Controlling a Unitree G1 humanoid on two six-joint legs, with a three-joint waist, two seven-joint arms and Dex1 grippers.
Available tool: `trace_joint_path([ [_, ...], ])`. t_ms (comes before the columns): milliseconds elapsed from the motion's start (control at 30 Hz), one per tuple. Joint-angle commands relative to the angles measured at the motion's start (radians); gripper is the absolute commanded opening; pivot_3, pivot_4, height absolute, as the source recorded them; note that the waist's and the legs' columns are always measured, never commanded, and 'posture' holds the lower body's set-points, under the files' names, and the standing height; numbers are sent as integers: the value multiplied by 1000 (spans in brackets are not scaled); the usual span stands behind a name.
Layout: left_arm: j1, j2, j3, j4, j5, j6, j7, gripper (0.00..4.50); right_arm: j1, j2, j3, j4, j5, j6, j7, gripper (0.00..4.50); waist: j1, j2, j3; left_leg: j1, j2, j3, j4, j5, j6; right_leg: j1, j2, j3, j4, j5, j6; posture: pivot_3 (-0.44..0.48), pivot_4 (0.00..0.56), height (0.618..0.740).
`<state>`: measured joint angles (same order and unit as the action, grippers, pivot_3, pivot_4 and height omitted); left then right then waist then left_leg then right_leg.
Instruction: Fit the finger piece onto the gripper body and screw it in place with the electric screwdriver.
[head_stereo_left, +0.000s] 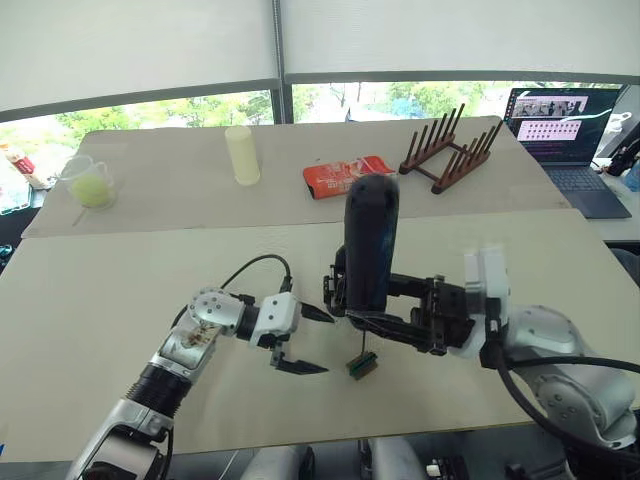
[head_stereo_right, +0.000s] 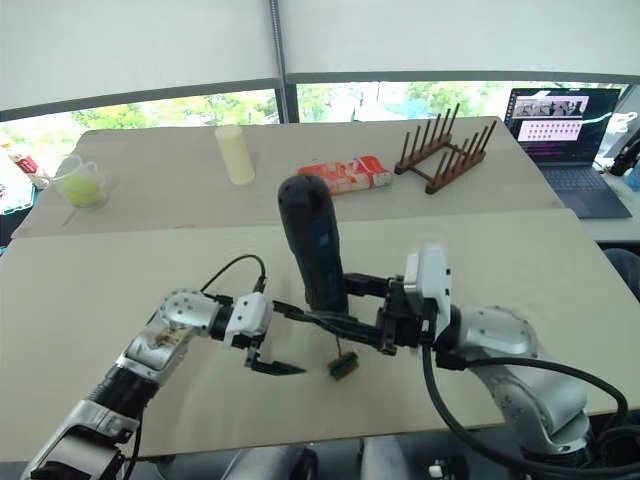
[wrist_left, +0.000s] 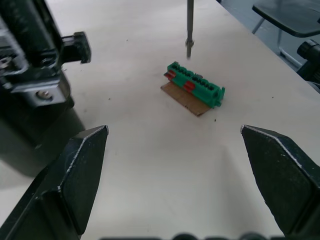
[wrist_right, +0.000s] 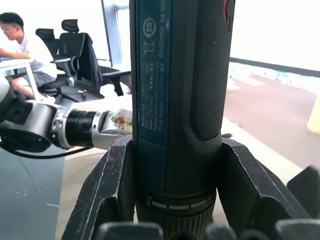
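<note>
My right gripper (head_stereo_left: 378, 320) is shut on the electric screwdriver (head_stereo_left: 370, 245), a thick black cylinder held upright. Its thin metal bit (wrist_left: 189, 27) points down, with the tip just above a small green block (wrist_left: 195, 87) on the table. My left gripper (head_stereo_left: 307, 340) stands open close to the left of that block, with nothing between its fingers. A black mechanical assembly (wrist_left: 30, 85), which looks like the gripper body, is held above the table beside the left gripper and is mostly hidden behind the screwdriver from the head. The finger piece is out of view.
On the far table stand a pale cup (head_stereo_left: 243, 153), a red packet (head_stereo_left: 347, 175), a wooden rack (head_stereo_left: 452, 150), a laptop (head_stereo_left: 555, 125) and a clear jug with a yellow ball (head_stereo_left: 90, 182). A seated person (wrist_right: 15, 30) and office chairs are beyond the table.
</note>
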<state>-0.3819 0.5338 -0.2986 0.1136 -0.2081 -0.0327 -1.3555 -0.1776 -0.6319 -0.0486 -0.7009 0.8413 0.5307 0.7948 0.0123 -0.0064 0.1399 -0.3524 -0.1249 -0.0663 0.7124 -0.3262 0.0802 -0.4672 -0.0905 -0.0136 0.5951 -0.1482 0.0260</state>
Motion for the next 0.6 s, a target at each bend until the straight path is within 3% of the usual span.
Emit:
trace_joint_path([
  [33, 14, 20, 58, -57, -53, 52, 30, 4500, -67, -24, -58, -51, 98, 25, -31, 1895, 0, 0, 0, 0, 0, 0, 0, 0, 0, 0, 0, 0, 0, 0, 0, 0, 150, 740],
  [267, 3, -16, 106, -47, -75, 141, 130, 4500, -162, -67, -84, -29, 197, 81, -68, 1895, 3, 0, 0, 0, 0, 0, 0, 0, 0, 1, 0, -1, 0, 0, 0, 0, 150, 740],
  [600, -74, -193, 70, 131, 3, 110, 293, 4500, -199, -107, -83, -3, 185, 95, -32, 1895, 6, 0, 0, 0, 0, 0, 1, 0, 0, 1, -2, 0, 0, 0, 0, 0, 150, 740],
])
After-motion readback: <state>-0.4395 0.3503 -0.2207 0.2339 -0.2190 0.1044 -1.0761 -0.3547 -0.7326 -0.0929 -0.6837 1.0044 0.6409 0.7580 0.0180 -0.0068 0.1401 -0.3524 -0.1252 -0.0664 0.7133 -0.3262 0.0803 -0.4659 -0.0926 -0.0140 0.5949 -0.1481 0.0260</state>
